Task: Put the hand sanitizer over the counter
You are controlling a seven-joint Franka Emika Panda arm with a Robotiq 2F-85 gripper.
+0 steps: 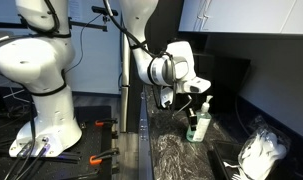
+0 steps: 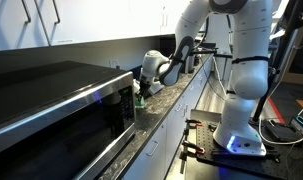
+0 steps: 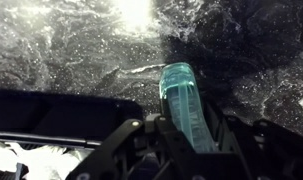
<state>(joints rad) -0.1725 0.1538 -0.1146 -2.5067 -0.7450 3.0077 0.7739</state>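
Note:
The hand sanitizer is a clear green bottle standing upright on the dark speckled counter. It shows in both exterior views. My gripper comes down around its body and is shut on it. In the wrist view the bottle runs out from between my two fingers, with the counter below it. The bottle's base looks to be at or just above the counter surface.
A crumpled white bag lies on the counter close by and shows in the wrist view. A large black appliance stands on the counter beside the bottle. Cabinets hang above. The robot base stands on a raised black plate.

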